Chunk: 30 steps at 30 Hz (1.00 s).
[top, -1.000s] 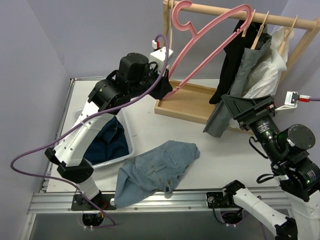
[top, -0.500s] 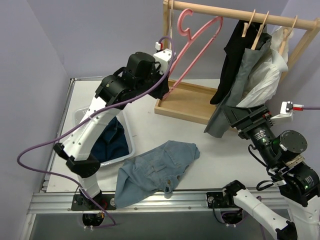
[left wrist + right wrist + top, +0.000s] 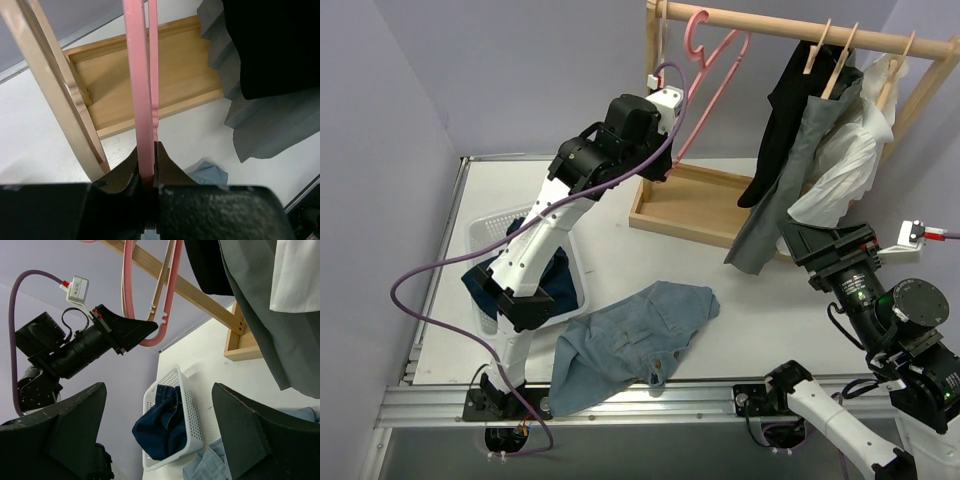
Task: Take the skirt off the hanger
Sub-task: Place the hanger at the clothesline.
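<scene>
The long mid-grey pleated skirt [image 3: 785, 200] hangs from a pale wooden hanger [image 3: 840, 62] on the wooden rail [image 3: 760, 20] at the far right, its hem above the white desk [image 3: 760, 310]. The left tool [image 3: 146, 150] is pinching the pink plastic hanger [image 3: 136, 75]. The right tool [image 3: 825, 235] is spread wide, just beside the skirt's hem.

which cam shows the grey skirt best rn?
Top external: the skirt hangs in nearly full length from the rack, between a black garment and a white blouse. Left wrist catches only its lower part at the right; right wrist shows a cropped stretch at the frame edge.
</scene>
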Tool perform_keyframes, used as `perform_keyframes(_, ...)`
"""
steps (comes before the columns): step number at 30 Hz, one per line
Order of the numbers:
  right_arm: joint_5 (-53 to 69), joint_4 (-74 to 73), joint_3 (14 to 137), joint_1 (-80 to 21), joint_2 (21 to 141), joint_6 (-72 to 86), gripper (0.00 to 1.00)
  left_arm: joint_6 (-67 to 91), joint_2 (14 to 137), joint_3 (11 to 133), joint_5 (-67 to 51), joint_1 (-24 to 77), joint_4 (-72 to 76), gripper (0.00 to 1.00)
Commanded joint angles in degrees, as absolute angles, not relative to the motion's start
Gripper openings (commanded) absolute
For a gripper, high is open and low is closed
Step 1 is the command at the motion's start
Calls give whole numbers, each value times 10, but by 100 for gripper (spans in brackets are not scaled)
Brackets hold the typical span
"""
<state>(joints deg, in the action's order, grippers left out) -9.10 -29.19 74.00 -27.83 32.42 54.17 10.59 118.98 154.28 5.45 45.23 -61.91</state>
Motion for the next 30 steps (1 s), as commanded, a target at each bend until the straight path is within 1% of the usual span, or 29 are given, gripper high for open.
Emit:
perform_keyframes(1, -111, -287, 734, -281, 320, 548, 82, 138, 1190, 1556, 78, 446, -552, 2)
perform_keyframes(12, -121, -294, 711, -281, 292, 562, 82, 182, 1249, 1586, 49, 431, -498, 2)
perform_keyframes(21, -135, -316, 717, -282, 272, 569, 81, 213, 1283, 1614, 36, 450, -418, 2)
perform_keyframes(30, -139, -317, 727, -282, 273, 575, 80, 228, 1307, 1613, 20, 450, -398, 2)
